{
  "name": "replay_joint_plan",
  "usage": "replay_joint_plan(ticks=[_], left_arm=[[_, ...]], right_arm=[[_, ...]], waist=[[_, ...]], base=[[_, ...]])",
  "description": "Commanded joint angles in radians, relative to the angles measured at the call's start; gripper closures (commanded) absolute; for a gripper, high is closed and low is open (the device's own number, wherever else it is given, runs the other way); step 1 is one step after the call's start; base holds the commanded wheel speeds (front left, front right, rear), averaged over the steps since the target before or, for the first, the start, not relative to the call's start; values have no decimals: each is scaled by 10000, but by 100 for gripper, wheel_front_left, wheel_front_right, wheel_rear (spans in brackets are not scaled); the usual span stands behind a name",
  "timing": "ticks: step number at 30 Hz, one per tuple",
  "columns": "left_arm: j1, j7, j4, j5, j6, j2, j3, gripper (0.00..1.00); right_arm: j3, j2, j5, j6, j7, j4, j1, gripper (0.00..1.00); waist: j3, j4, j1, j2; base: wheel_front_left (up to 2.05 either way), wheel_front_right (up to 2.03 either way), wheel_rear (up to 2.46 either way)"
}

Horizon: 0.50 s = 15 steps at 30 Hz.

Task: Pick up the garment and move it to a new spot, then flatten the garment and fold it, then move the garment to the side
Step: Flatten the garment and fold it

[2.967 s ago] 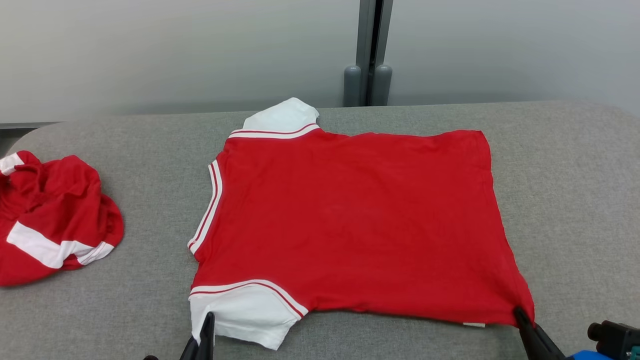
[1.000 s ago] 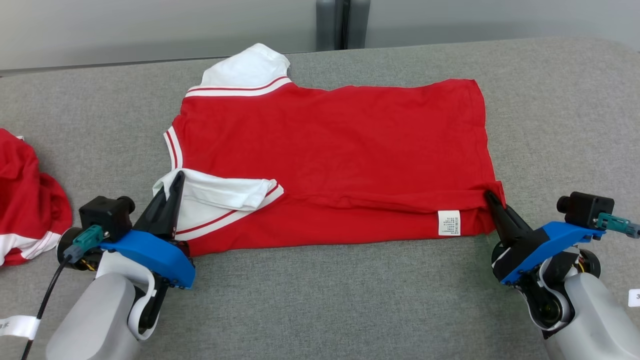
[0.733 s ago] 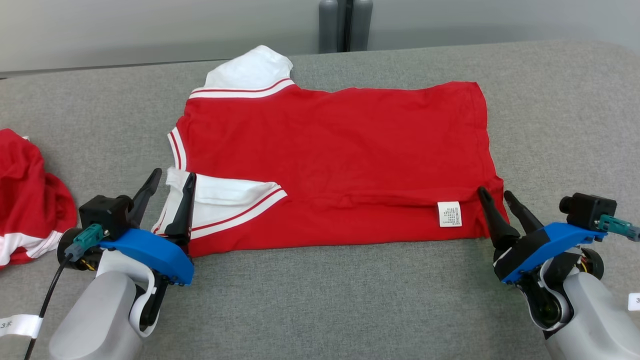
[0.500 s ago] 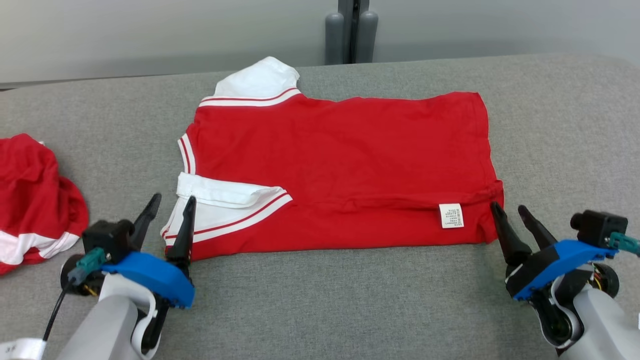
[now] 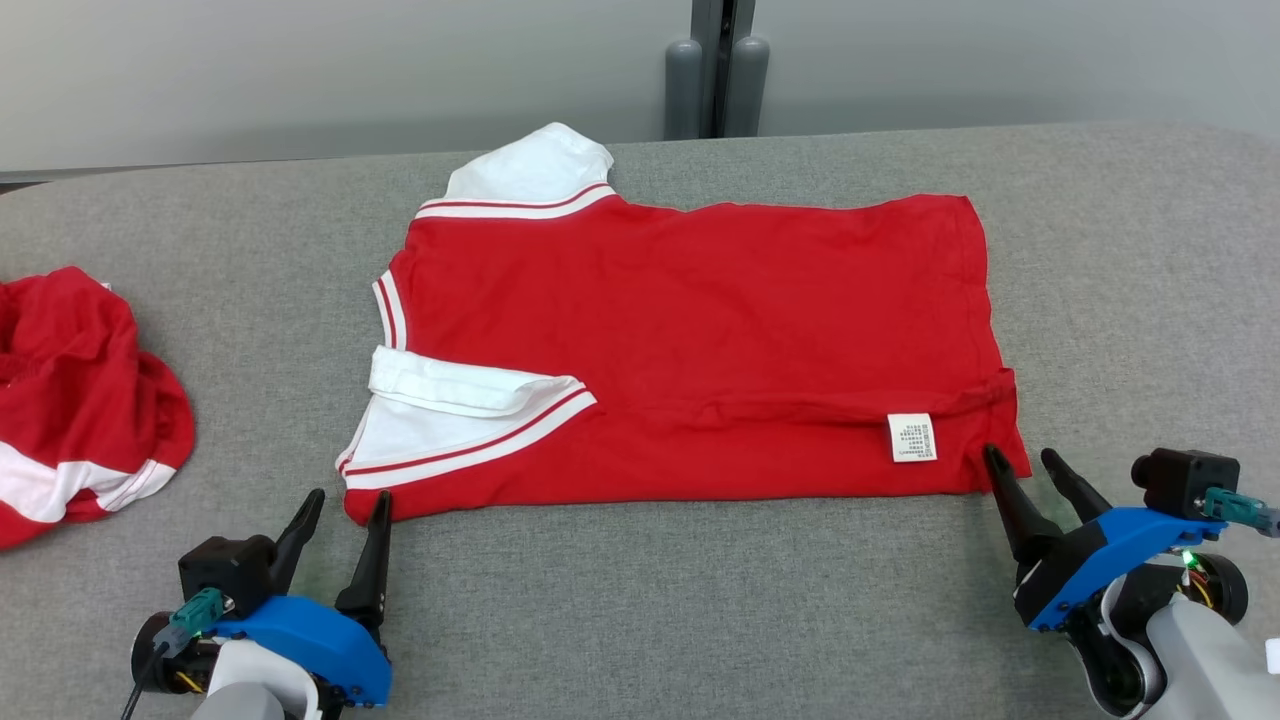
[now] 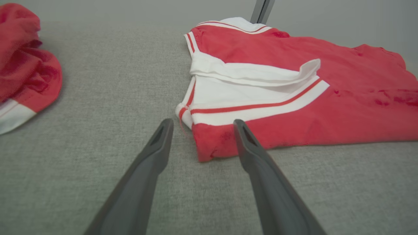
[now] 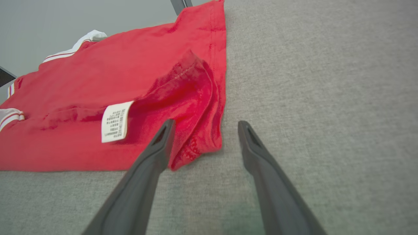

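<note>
The garment is a red shirt with white sleeves, lying flat on the grey table, its near edge folded up over itself so a white label and a white sleeve face up. My left gripper stands open just in front of the garment's near left corner, nothing between its fingers. My right gripper is open at the near right corner, its left fingertip against the cloth edge, holding nothing.
A second red and white garment lies crumpled at the table's left edge, also in the left wrist view. Grey table surface runs along the front and to the right. A grey post stands behind the table.
Both grippers, shut on the garment's folded near edge a second ago, have opened, let go and drawn back toward me. The folded edge stays where it was laid. The camera has shifted.
</note>
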Motion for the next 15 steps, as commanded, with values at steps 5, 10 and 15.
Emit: replay_joint_plan(ticks=[5,10,15], left_arm=[[-157,-44,437,-73,-81,-76,-108,0],[-466,-44,885,-164,-113,-249,-231,0],[-805,-34,1259,-366,-166,-418,-406,100]], right_arm=[[112,89,-259,1,23,344,-330,0],[229,126,-481,1,-48,701,-594,0],[271,107,-464,1,-195,962,-675,100]], waist=[[85,63,0,0],[168,96,0,0],[189,151,0,0]], base=[[0,0,0],[0,0,0],[0,0,0]])
